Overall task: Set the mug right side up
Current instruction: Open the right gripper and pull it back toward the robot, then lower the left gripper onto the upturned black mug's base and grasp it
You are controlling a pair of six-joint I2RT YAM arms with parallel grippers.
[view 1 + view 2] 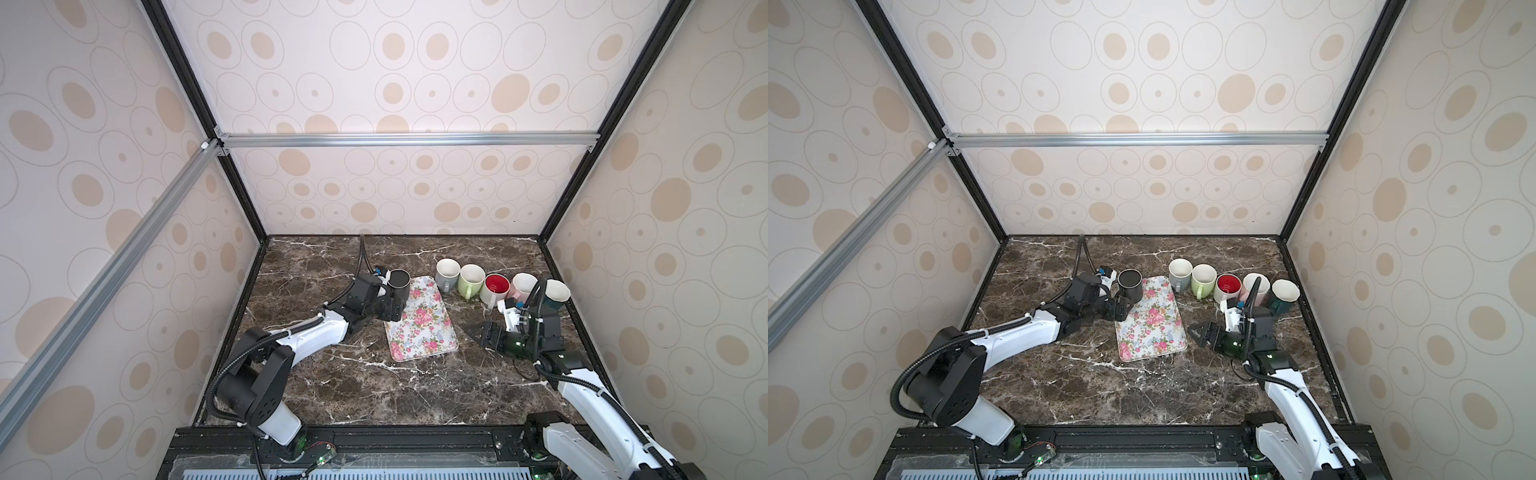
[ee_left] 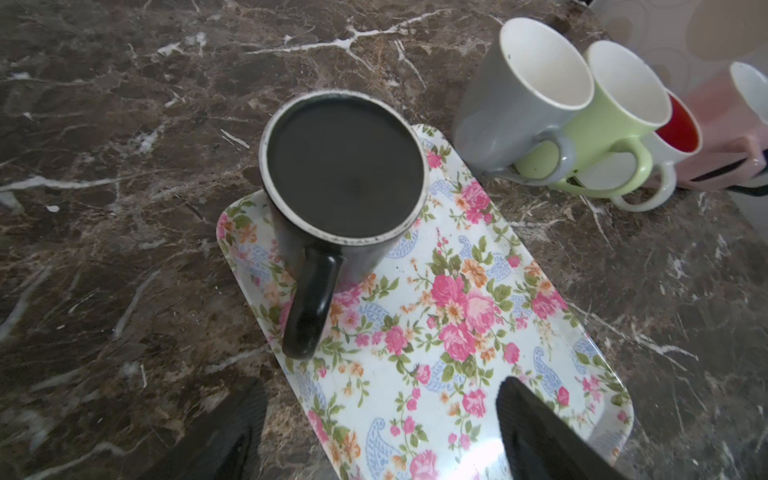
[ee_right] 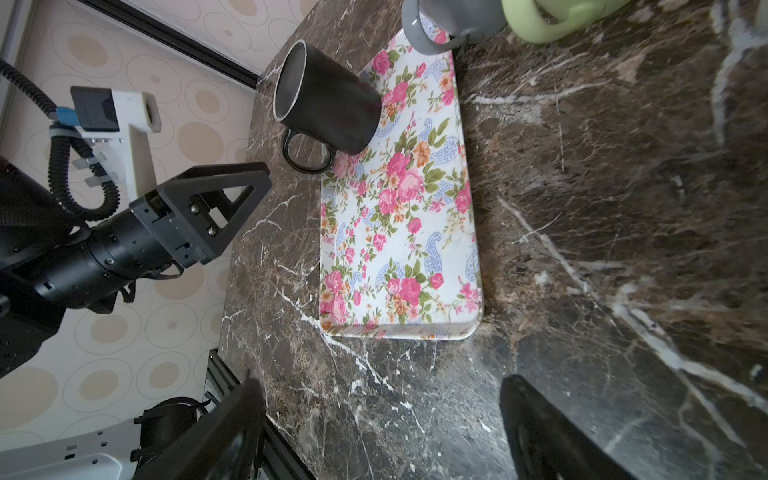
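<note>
Nearest us, the right hand (image 3: 382, 432) gapes empty beside the floral tray (image 2: 478, 332). The left hand (image 2: 380, 432), spread wide and holding nothing, faces the black mug (image 2: 345, 174) on the tray's far corner, seemingly bottom-up. We judge it rigid, glazed, slippery, breakable; take the handle. No writing shows.

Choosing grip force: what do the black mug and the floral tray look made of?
Black mug: probably glazed ceramic; thick wall, glossy handle, pale wear along the rim. Matte underside, so enamelled metal is possible.
Floral tray: likely melamine or plastic; thin raised rim, printed roses, shiny glare on a smooth surface.
</note>
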